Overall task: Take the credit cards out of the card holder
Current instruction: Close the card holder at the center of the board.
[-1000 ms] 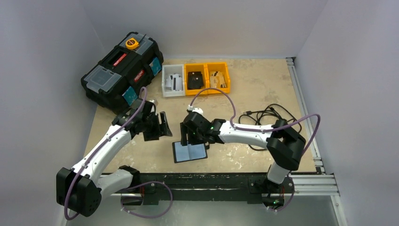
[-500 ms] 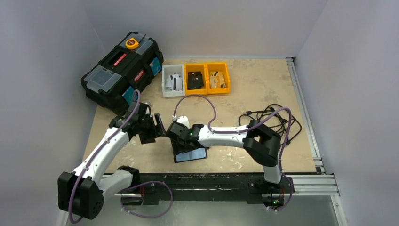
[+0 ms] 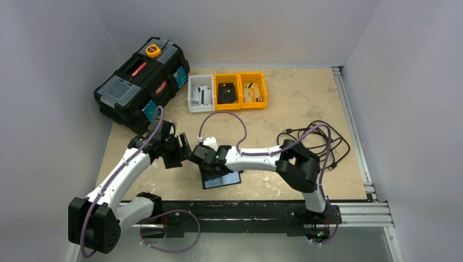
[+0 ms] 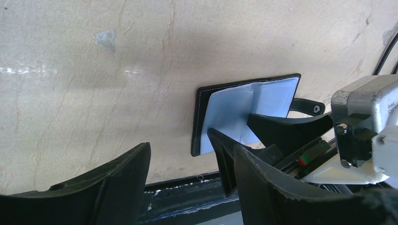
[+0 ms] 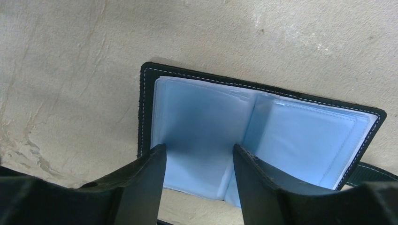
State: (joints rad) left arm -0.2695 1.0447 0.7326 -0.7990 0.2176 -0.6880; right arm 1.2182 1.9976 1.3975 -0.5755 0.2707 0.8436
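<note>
One stitched card holder, gaping empty right hand over it, left hand also empty and open, beside it

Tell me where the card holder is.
In the top view, the card holder lies open on the table near its front edge, under the right claw.
</note>
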